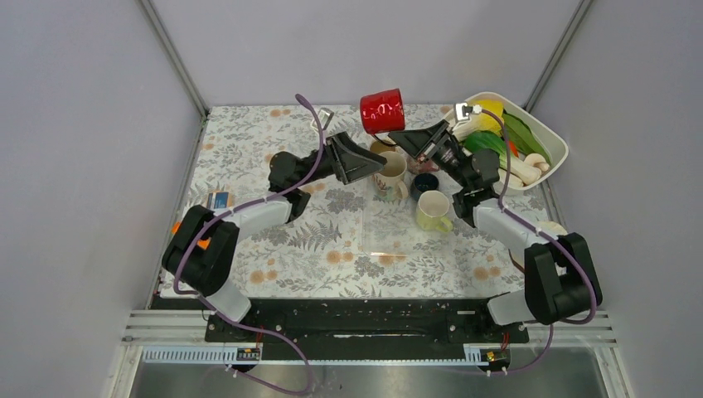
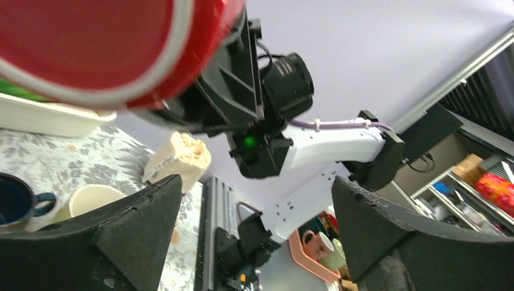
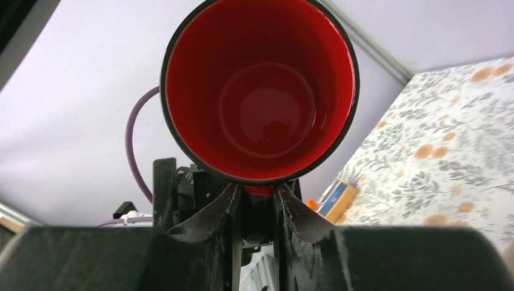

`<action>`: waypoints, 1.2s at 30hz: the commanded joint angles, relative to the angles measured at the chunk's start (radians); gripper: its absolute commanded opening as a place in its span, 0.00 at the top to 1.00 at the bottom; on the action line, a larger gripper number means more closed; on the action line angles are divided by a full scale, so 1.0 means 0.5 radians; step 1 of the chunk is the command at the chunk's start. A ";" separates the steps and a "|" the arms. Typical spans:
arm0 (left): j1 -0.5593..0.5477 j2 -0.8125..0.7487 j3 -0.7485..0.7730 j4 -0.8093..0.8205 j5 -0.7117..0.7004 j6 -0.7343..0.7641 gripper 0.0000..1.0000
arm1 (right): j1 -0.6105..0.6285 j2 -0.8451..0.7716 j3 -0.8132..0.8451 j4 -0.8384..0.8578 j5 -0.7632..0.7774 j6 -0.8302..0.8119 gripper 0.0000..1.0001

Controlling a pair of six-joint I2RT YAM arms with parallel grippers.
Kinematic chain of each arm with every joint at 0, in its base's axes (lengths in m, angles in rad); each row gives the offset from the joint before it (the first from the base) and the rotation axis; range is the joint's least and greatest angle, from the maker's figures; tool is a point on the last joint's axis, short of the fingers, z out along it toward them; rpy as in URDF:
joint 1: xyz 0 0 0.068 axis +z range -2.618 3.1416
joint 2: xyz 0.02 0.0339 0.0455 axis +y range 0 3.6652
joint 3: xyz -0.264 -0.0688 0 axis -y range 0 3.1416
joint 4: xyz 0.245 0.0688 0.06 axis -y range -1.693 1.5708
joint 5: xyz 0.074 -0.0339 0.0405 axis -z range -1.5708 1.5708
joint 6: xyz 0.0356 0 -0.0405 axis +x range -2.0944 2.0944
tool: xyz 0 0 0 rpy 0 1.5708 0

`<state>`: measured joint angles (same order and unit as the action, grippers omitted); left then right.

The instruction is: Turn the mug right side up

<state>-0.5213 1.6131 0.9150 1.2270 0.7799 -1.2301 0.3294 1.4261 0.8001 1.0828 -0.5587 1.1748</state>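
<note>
The red mug (image 1: 382,110) hangs in the air over the back of the table, lying on its side. My right gripper (image 1: 396,133) is shut on its handle from below. In the right wrist view the mug's open mouth (image 3: 259,91) faces the camera, and the two fingers (image 3: 221,212) pinch the red handle at my right gripper (image 3: 257,195). My left gripper (image 1: 381,162) is open and empty, just below and left of the mug. In the left wrist view the mug's red wall (image 2: 91,42) fills the top left above my spread left gripper (image 2: 257,209).
A cream floral mug (image 1: 390,174), a dark blue cup (image 1: 425,184) and a pale yellow mug (image 1: 433,210) stand under the grippers. A white basket (image 1: 557,141) of vegetables sits at the back right. A small blue and orange box (image 1: 218,200) lies at the left.
</note>
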 commanded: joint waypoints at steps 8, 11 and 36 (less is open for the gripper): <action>0.265 -0.245 0.056 -0.125 0.226 0.177 0.01 | -0.067 -0.531 0.220 -0.510 -0.163 -0.803 1.00; 0.405 -0.353 0.112 -0.321 0.289 0.307 0.01 | -0.082 -0.663 0.257 -0.852 -0.230 -1.084 1.00; 1.427 -1.086 0.140 -3.266 -0.361 2.525 0.01 | -0.021 -1.220 -0.176 -2.651 -0.290 -2.980 1.00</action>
<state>0.1543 1.0897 0.9817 -0.2794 0.6788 -0.0692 0.2962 0.8165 0.7341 -0.3317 -0.7204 -0.2337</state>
